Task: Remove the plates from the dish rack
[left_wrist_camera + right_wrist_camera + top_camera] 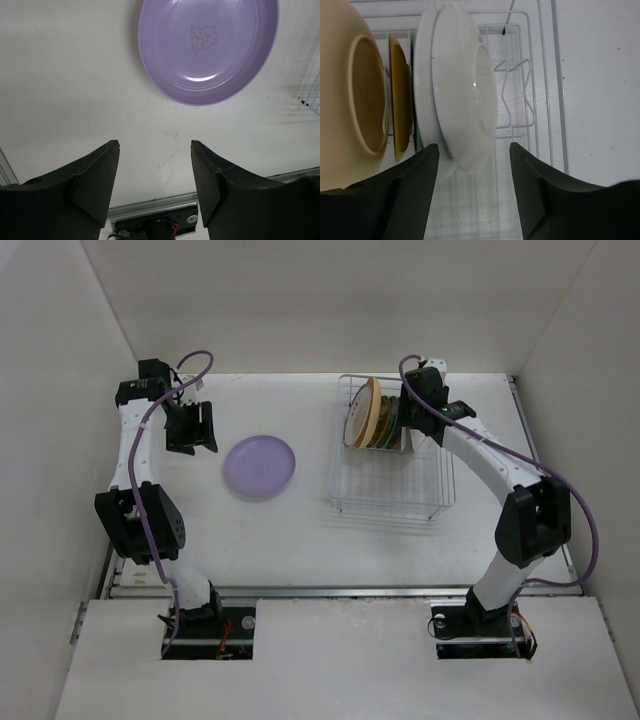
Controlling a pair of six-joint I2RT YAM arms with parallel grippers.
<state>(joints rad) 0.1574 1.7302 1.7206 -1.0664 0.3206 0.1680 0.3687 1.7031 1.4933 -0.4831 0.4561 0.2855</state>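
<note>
A lavender plate (259, 466) lies flat on the table left of the dish rack (392, 495); it also shows in the left wrist view (207, 47). My left gripper (192, 427) is open and empty, left of that plate. Several plates (375, 415) stand on edge at the rack's far end. In the right wrist view a white plate (457, 95) is nearest, then a yellow-brown plate (401, 107) and a pale orange plate (350, 95). My right gripper (474, 150) is open, its jaws on either side of the white plate's edge, not touching it.
The rack's near part holds only bare wire (527, 95). A metal rail (350, 590) runs along the table's near edge. White walls enclose the table on three sides.
</note>
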